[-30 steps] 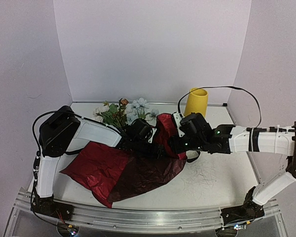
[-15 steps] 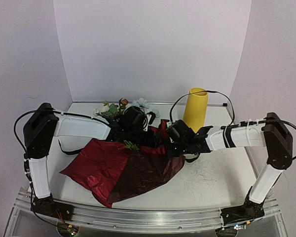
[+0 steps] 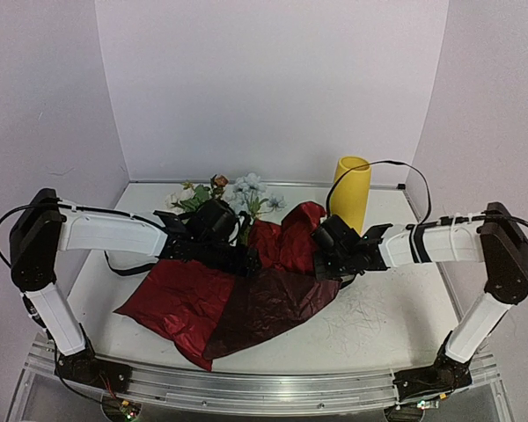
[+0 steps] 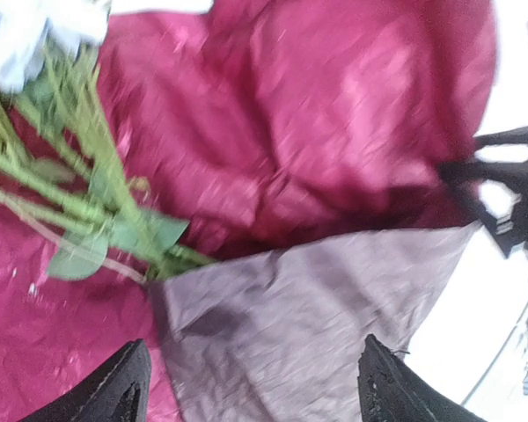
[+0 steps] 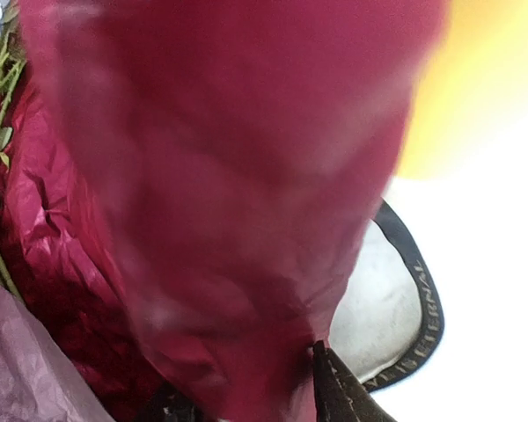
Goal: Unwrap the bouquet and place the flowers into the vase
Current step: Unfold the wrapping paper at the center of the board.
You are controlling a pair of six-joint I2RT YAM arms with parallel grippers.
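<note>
Bouquet (image 3: 282, 248): crinkled shiny red paper; vase (image 3: 351, 189): smooth yellow cylinder.

One vase (image 3: 352, 186), one flower bunch (image 3: 246, 192), one red wrapper (image 3: 183, 299)

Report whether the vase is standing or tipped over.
Upright. The yellow vase stands on its base at the back right of the table, mouth up, with nothing sticking out of it.
</note>
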